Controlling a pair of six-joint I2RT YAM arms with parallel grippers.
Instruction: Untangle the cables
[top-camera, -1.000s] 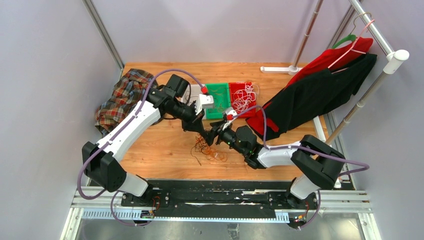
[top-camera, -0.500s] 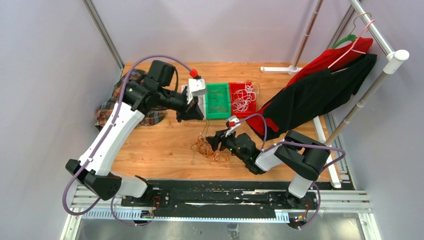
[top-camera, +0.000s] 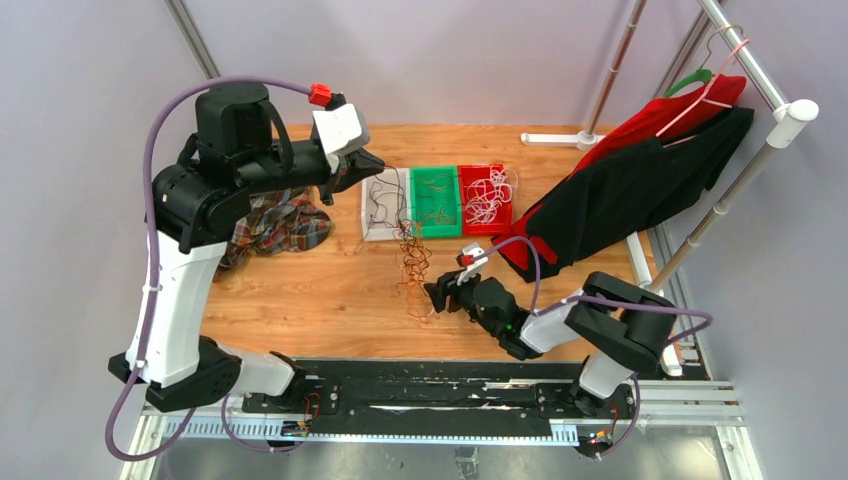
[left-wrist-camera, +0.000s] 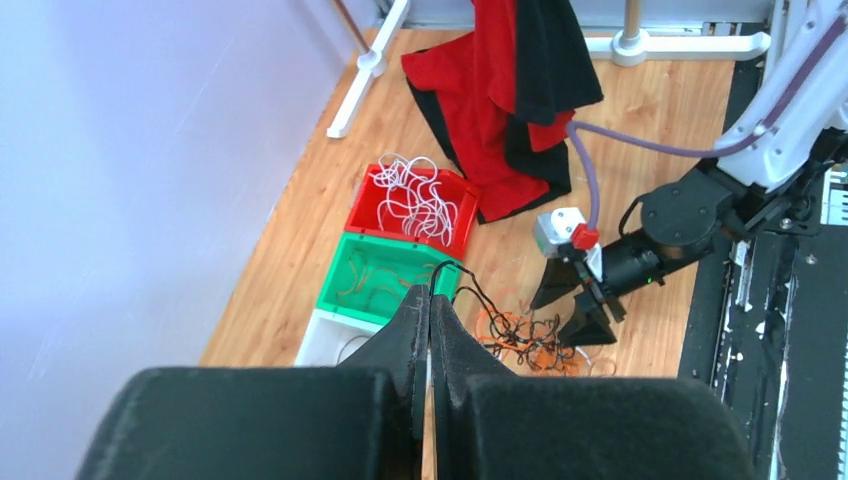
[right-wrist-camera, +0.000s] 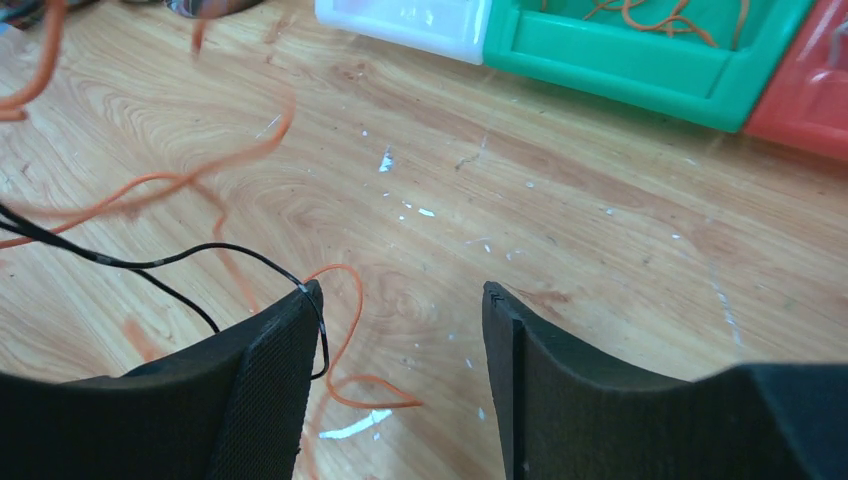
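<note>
Light, limp and snag-prone, the thin orange-brown and black wire cables (top-camera: 410, 270) hang below the clenched left claw (left-wrist-camera: 430, 293), which pinches one black strand, onto the pale wooden desk (right-wrist-camera: 560, 200), touching the released right claw (right-wrist-camera: 402, 290); a free strand probably offers the best hold.

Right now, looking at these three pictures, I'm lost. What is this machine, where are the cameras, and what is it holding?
These are two robot arms bolted to a wooden table, each ending in a two-finger gripper. The wide picture comes from a fixed camera above; the other two from cameras on the wrists. Their job is untangling the heap of thin orange and black wires. The left gripper, raised high, is pinched shut on a thin black wire leading from the heap. The right gripper is open, low beside the heap. Behind lie a white plastic tray, a green plastic tray and a red plastic tray holding white wires.
</note>
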